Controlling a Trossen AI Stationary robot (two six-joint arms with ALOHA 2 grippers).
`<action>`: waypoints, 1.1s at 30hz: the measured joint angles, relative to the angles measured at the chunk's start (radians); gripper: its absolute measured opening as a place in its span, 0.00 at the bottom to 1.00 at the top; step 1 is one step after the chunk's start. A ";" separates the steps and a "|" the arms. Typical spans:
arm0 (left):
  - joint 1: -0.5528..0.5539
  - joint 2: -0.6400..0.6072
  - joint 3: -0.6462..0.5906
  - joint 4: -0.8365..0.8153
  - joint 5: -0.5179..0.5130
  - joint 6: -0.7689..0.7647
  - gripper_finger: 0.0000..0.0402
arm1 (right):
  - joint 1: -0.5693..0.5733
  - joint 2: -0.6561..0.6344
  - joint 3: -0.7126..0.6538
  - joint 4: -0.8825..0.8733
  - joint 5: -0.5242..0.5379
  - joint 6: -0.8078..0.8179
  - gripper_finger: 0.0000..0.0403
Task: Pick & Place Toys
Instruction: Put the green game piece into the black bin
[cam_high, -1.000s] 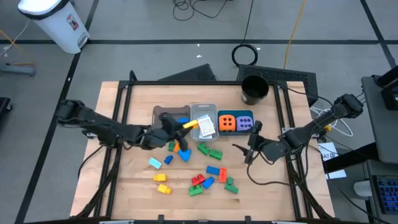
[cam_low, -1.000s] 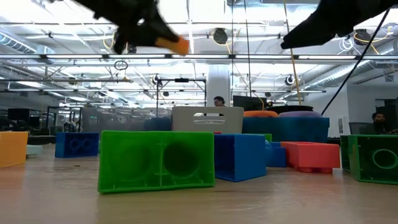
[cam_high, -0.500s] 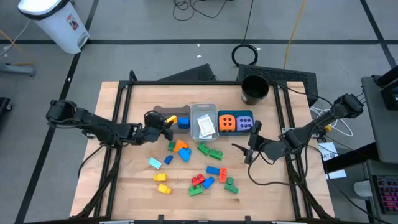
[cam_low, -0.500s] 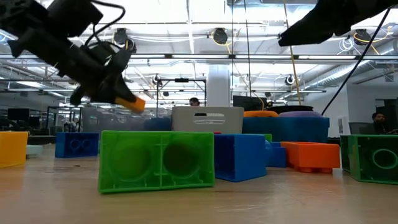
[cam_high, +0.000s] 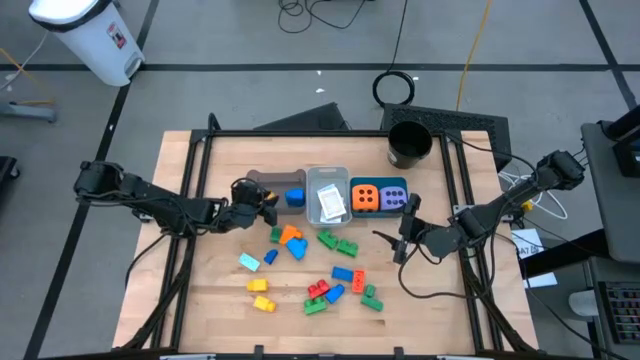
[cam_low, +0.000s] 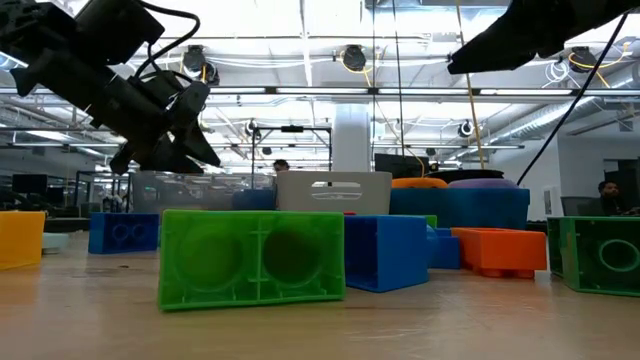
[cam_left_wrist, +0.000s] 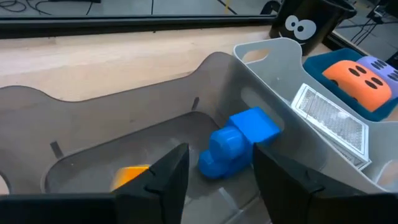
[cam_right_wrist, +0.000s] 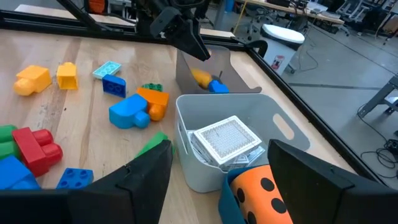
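Your left gripper (cam_high: 268, 199): open, empty, over grey bin (cam_high: 262, 181) | orange brick (cam_left_wrist: 129, 175) inside beside blue brick (cam_left_wrist: 237, 142) | right gripper (cam_high: 398, 236): open, empty.

Glossy plastic bricks (cam_high: 342, 273); pale matt wood table (cam_high: 215, 290); translucent plastic grey bin (cam_left_wrist: 118, 124)

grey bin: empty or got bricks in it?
Not empty. The grey bin holds a blue brick and an orange brick, lying on its floor.
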 joint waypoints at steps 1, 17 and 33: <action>0.000 0.000 0.000 0.000 0.000 0.000 0.47 | 0.000 0.000 0.000 0.000 -0.001 0.000 0.63; 0.000 0.000 0.000 0.000 0.001 -0.007 0.49 | 0.000 0.047 0.000 0.120 -0.262 0.023 0.63; 0.000 0.000 0.000 0.041 0.043 -0.026 0.52 | 0.107 0.348 0.000 0.417 -0.784 0.197 0.63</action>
